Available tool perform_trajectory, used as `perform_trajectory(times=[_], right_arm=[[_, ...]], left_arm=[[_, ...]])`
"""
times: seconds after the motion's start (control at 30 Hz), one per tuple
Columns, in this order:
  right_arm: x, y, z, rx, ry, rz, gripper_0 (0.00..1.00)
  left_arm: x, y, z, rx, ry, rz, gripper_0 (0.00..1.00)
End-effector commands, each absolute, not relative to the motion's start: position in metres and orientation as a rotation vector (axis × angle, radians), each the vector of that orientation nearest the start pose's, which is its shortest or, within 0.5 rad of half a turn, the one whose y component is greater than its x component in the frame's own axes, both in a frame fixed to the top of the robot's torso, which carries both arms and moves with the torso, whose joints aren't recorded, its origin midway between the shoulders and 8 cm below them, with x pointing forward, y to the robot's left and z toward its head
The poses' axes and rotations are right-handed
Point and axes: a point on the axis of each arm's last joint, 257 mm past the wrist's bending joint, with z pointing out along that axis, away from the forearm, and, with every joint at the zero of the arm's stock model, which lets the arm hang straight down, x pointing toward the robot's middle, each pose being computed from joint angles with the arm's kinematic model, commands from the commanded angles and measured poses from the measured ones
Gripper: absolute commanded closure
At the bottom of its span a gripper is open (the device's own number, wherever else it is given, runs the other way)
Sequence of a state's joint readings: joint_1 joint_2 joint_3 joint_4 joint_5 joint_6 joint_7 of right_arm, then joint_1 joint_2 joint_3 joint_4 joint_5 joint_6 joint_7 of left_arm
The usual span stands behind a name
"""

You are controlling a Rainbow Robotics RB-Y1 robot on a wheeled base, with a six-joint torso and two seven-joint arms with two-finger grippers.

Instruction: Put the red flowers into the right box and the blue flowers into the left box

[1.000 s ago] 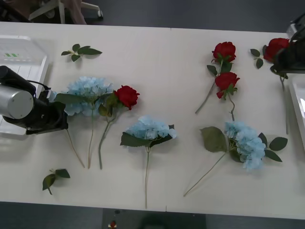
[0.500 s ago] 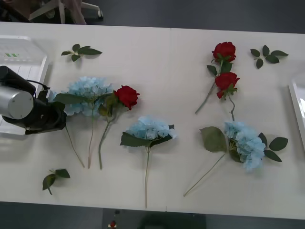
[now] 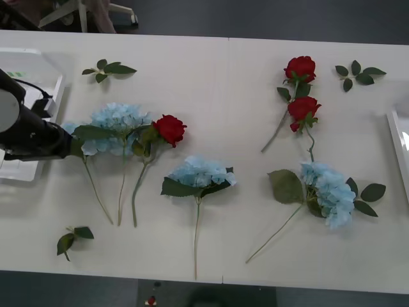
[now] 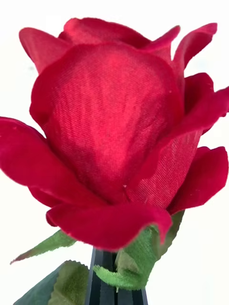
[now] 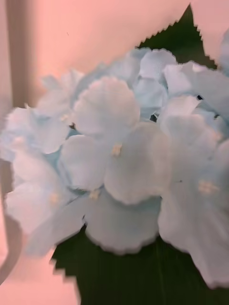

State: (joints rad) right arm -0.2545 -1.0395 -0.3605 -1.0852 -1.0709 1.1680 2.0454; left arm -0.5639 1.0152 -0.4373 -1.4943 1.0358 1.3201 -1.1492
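Left gripper point(image 3: 64, 142) sits at the left side of the table, against the leftmost blue hydrangea head point(image 3: 77, 142); the left box point(image 3: 45, 83) lies directly behind and left of it, touching range. In the left wrist view the pale-blue petals point(image 5: 114, 157) press close over a dark leaf point(image 5: 119, 276). Whether the fingers are closed on the stem cannot be told. That stem point(image 3: 96, 192) runs from the head toward the near edge, slanting slightly right, so its long axis lies across the path into the box; the left arm is plainly the nearer one.

Right wrist view: a red rose point(image 4: 114, 133) stands just above the black fingers point(image 4: 102, 281), which are drawn together on its stem below the leaves. The right box point(image 3: 399, 147) shows by its rim at the right edge.

Remaining on the table: 3 red roses point(image 3: 301, 67) point(image 3: 303, 109) point(image 3: 170, 129), 3 further hydrangea heads point(image 3: 120, 121) point(image 3: 201, 173) point(image 3: 329, 192), loose leaf sprigs point(image 3: 107, 68). The left rose overlaps the neighbouring hydrangea's leaves; judged risk of dragging. Open table lies between the 2 clusters.
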Motion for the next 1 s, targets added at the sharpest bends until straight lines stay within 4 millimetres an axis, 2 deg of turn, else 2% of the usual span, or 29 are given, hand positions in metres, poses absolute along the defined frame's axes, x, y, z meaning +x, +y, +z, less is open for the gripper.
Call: perform_trajectory(times=[0.03,0.07,0.1,0.13,0.17,0.23,0.27,0.37,0.4,0.43,0.47,0.53,0.57,0.7,0.8,0.9,1.0], right_arm=[[0.457,-0.646,-0.190,0.069,2.407,-0.187,1.00],[0.456,-0.654,-0.192,0.083,2.403,-0.215,1.00],[0.454,-0.661,-0.194,0.097,2.400,-0.235,1.00],[0.457,-0.667,-0.194,0.110,2.389,-0.258,1.00],[0.460,-0.671,-0.194,0.113,2.381,-0.280,1.00],[0.464,-0.678,-0.198,0.115,2.379,-0.318,1.00],[0.467,-0.680,-0.200,0.113,2.375,-0.334,1.00],[0.473,-0.680,-0.205,0.101,2.369,-0.357,0.99],[0.476,-0.679,-0.204,0.091,2.362,-0.366,0.88],[0.477,-0.679,-0.204,0.088,2.360,-0.368,0.75],[0.481,-0.676,-0.203,0.072,2.354,-0.374,0.32],[0.486,-0.674,-0.200,0.057,2.346,-0.377,0.03],[0.487,-0.671,-0.200,0.053,2.343,-0.369,0.00],[0.492,-0.665,-0.196,0.052,2.328,-0.334,0.00],[0.497,-0.651,-0.192,0.023,2.325,-0.287,0.00],[0.502,-0.631,-0.178,0.008,2.324,-0.196,0.00],[0.504,-0.602,-0.155,-0.018,2.343,-0.056,0.00]], left_arm=[[0.496,0.367,-0.214,-0.029,2.732,-0.066,1.00],[0.497,0.367,-0.213,-0.028,2.729,-0.067,1.00],[0.498,0.367,-0.213,-0.026,2.726,-0.062,0.93],[0.499,0.369,-0.212,-0.023,2.719,-0.054,0.60],[0.500,0.368,-0.215,-0.021,2.720,-0.051,0.38],[0.500,0.367,-0.217,-0.020,2.720,-0.053,0.08],[0.499,0.367,-0.218,-0.023,2.723,-0.056,0.00],[0.497,0.364,-0.224,-0.023,2.729,-0.068,0.00],[0.496,0.364,-0.227,-0.024,2.727,-0.073,0.00],[0.496,0.364,-0.229,-0.026,2.729,-0.076,0.00],[0.496,0.360,-0.234,-0.019,2.726,-0.086,0.00],[0.496,0.357,-0.240,-0.013,2.720,-0.092,0.00],[0.497,0.355,-0.244,-0.010,2.717,-0.090,0.00],[0.500,0.345,-0.257,-0.015,2.717,-0.108,0.00],[0.507,0.336,-0.268,-0.037,2.710,-0.145,0.00],[0.509,0.335,-0.276,-0.052,2.708,-0.155,0.00],[0.513,0.331,-0.285,-0.064,2.706,-0.166,0.00]])
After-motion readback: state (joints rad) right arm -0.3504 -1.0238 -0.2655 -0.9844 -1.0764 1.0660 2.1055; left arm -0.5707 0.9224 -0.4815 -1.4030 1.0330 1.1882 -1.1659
